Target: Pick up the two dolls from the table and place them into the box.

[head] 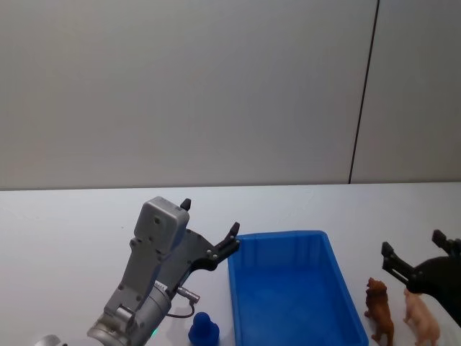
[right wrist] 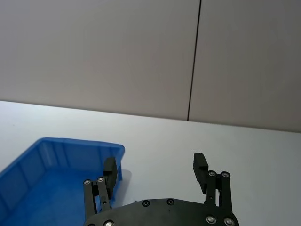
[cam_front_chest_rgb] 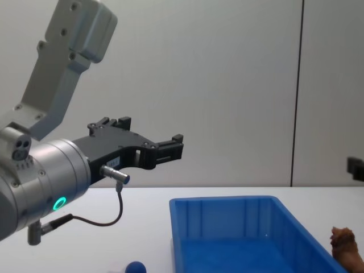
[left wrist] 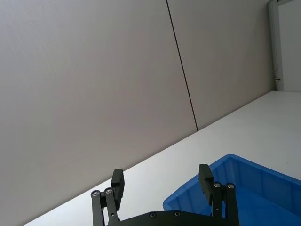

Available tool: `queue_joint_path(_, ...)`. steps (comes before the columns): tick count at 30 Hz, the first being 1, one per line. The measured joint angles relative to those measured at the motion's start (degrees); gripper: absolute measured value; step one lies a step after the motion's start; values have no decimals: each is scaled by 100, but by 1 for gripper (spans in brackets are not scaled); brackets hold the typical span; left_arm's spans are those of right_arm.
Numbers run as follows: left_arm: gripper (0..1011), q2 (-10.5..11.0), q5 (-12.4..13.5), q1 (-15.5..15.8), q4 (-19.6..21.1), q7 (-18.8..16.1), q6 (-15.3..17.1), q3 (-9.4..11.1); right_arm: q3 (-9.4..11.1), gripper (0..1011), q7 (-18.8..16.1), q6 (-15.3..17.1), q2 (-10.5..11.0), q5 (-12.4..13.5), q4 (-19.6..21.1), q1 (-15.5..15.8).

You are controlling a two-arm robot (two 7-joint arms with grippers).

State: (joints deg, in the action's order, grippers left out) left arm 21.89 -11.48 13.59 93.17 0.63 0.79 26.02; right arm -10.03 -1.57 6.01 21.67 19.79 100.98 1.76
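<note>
The left pincer and right pincer hang spread over the white surface. The small brown 4-legged animal figure looks light and rigid; pinch its torso.

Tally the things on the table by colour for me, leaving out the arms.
Blue: 2, the bin and the small rounded doll on its left.
Brown: 1, the shaggy-headed animal figure to the right of the bin.
Tan: 1, a paler animal figure beside the brown one.
Total: 4.
</note>
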Motion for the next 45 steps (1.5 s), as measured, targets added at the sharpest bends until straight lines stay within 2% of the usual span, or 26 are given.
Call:
queue_joint_path(12, 1001, 0, 0, 0, 0, 0, 0, 0, 123, 1001, 208, 409, 126, 60, -32, 154)
queue_joint_path(21, 1001, 0, 0, 0, 0, 0, 0, 0, 140, 1001, 285, 589, 149, 33, -127, 288)
queue_joint_path(45, 1001, 0, 0, 0, 0, 0, 0, 0, 29, 982, 241, 615, -5, -191, -602, 422)
